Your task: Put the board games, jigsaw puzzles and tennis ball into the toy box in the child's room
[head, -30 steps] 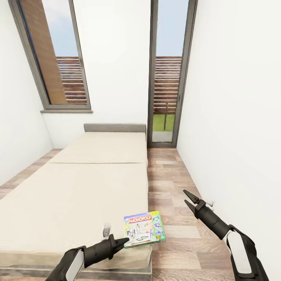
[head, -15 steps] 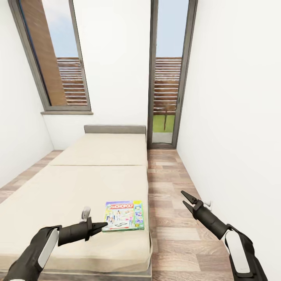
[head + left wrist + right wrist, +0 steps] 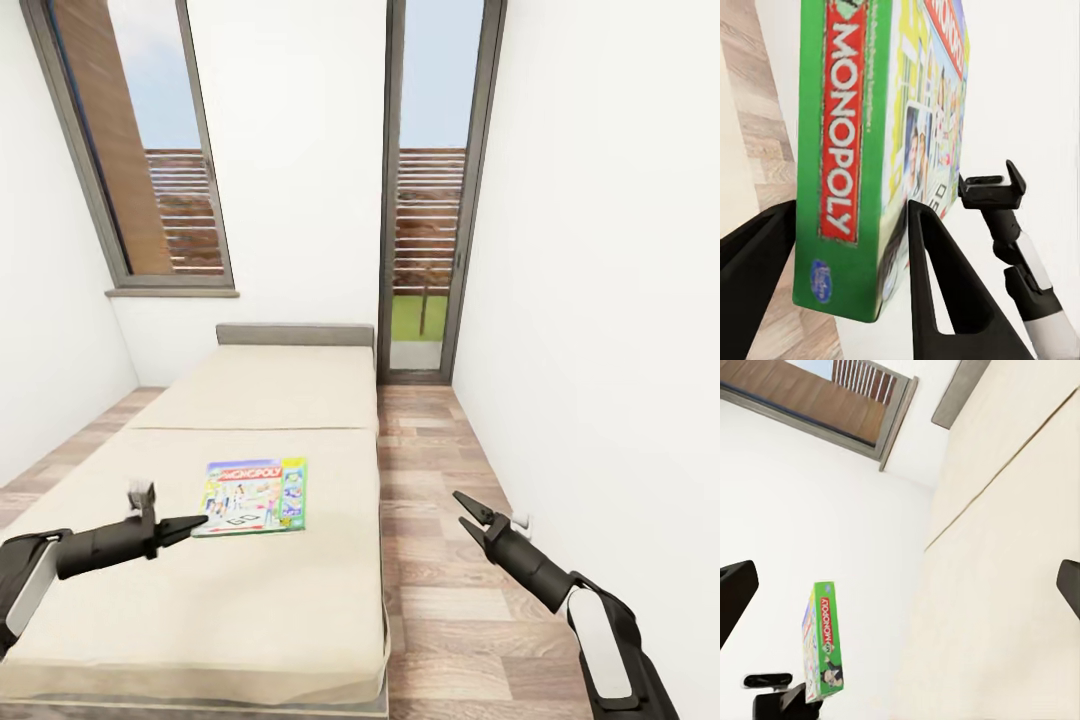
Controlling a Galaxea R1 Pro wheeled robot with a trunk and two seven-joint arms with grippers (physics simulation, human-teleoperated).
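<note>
Monopoly box [image 3: 253,497] is pinched by its near edge in the left gripper [image 3: 190,523]; the left wrist view shows the green spine [image 3: 844,150] clamped between both fingers, lettering readable. Box sits roughly level, held above the bed [image 3: 250,400], over the middle of the beige cover and well short of the grey headboard [image 3: 294,333]. Whether it clears the cover or brushes it cannot be told from the head view.

Risks, as judged:
- Grip is on one edge only, most of the box cantilevered out past the fingertips. A fast swing or base turn could pivot it in the jaws or slip it out.
- If it sags, the far corner could drag on the bed cover.

Right gripper [image 3: 465,510] is spread open and empty, hanging over the wood floor [image 3: 440,450] beside the bed, well apart from the box. Right wrist view catches the box [image 3: 823,641] edge-on.
</note>
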